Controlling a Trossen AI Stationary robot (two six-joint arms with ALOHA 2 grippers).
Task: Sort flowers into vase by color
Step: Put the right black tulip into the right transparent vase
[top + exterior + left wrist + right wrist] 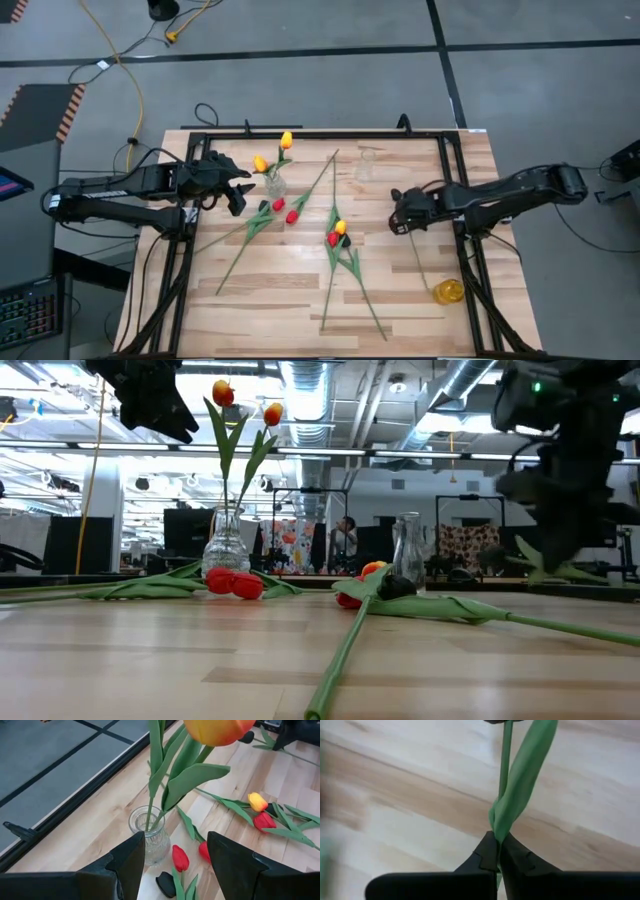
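Seen from overhead: a slatted wooden table (300, 300) strewn with artificial tulips, two dark arms reaching in from either side.

Left gripper (238, 192) hovering just beside a small glass vase (275, 185) near the table's far edge, fingers (127, 865) half open with nothing between them. Standing in that vase: two yellow-orange tulips (286, 140), stems upright, leaves arching — one bloom filling the top of the left wrist view.

Right gripper (400, 221) over the right half of the table, fingers (487, 852) pinched together on the green stem and leaf of a single tulip (520, 780). From above, the thin stem trailing from the gripper toward the near right corner, ending by a yellowish object (448, 291) too blurred to identify.

A second, empty clear vase (366, 165) standing at the far edge between the two arms, well apart from the first.

Lying flat on the boards: two red tulips (285, 211) just beside the occupied vase, one stem running toward the near left, the other toward the far right; a small near-black head (166, 883) close by them in the left wrist view; and at mid-table a cluster of one yellow and one red bloom (336, 233) with a dark head alongside, two stems spreading toward the near edge, the third toward the far edge.

From table height — an industrial room behind, a person (346, 538) visible in the distance.
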